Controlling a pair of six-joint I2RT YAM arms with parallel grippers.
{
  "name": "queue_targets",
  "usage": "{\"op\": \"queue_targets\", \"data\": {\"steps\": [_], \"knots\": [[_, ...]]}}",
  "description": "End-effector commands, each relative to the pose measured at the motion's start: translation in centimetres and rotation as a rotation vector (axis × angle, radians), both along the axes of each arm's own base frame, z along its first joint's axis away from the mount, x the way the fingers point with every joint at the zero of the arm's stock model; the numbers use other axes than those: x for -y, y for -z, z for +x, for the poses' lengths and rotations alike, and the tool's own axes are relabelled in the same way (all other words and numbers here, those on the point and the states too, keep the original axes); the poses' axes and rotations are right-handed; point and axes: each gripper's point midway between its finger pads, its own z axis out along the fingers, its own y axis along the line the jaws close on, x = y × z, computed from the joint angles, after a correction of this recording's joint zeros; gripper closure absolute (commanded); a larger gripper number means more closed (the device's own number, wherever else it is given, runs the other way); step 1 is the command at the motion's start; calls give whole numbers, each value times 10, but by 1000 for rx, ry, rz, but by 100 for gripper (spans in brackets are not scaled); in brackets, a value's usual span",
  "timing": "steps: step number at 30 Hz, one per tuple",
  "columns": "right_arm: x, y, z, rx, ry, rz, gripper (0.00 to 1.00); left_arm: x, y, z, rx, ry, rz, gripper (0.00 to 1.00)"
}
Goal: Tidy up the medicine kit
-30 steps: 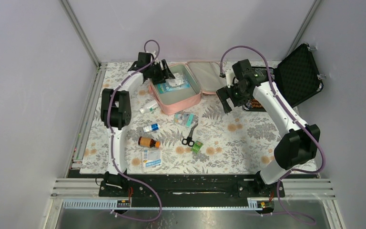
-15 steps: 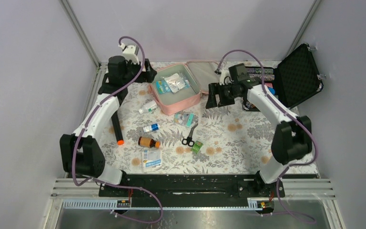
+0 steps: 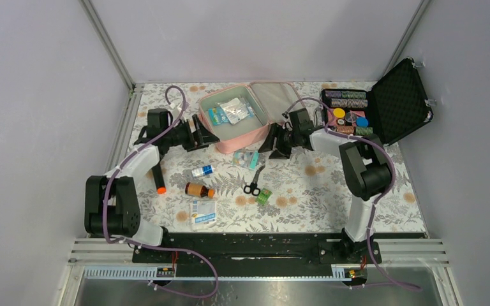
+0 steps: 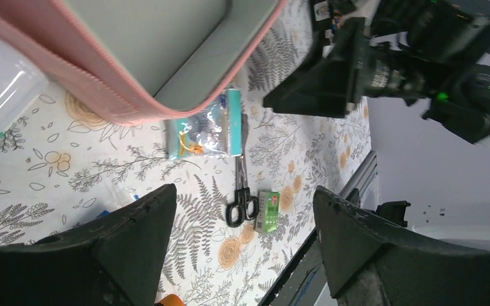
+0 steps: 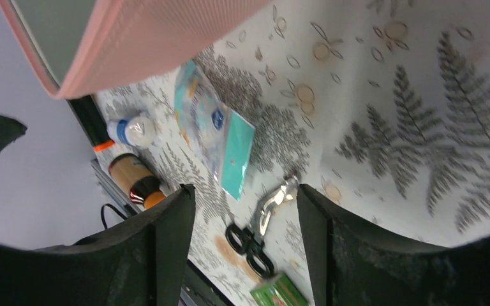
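Note:
The medicine kit (image 3: 250, 129) is a pink pouch lying open at the back, lid (image 3: 274, 97) flat to its right, with packets (image 3: 233, 109) inside. My left gripper (image 3: 207, 132) is open and empty, by the kit's left front side. My right gripper (image 3: 269, 143) is open and empty, low by the kit's front right corner. In the left wrist view my gripper (image 4: 244, 190) looks past the kit's wall (image 4: 134, 95) at a teal packet (image 4: 207, 131), scissors (image 4: 242, 194) and a green box (image 4: 269, 210). The right wrist view shows my gripper (image 5: 245, 188) over the same packet (image 5: 220, 137) and scissors (image 5: 258, 223).
On the floral mat lie a teal packet (image 3: 247, 158), scissors (image 3: 254, 182), a green box (image 3: 265, 196), a brown bottle (image 3: 199, 190), a blue-capped bottle (image 3: 201, 171), a sachet (image 3: 203, 210) and an orange-tipped black stick (image 3: 158, 177). An open black case (image 3: 392, 102) with chips stands at the back right.
Both arms swung nearer, the left going up and the right down. The left gripper went from the kit's rear left to its left front side; the right gripper went from beside the lid to the front right corner.

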Motion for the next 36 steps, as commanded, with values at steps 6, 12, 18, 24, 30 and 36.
{"op": "queue_targets", "data": {"steps": [6, 12, 18, 24, 30, 36], "knots": [[-48, 2, 32, 28, 44, 116, 44, -4, -53, 2, 211, 33, -8, 22], [-63, 16, 27, -11, 24, 113, 50, -11, -60, 5, 219, 11, -17, 22], [-72, 24, 18, -40, 2, 115, 64, -13, -57, 7, 221, -4, -10, 22], [-69, 30, 8, -35, -16, 92, 61, -13, -52, 11, 212, -11, -8, 22], [-71, 29, 3, 2, -63, 86, 90, -14, -50, 12, 211, -18, -4, 22], [-62, 12, -6, 77, -103, 69, 100, -15, -43, 9, 201, -22, 0, 22]]}}
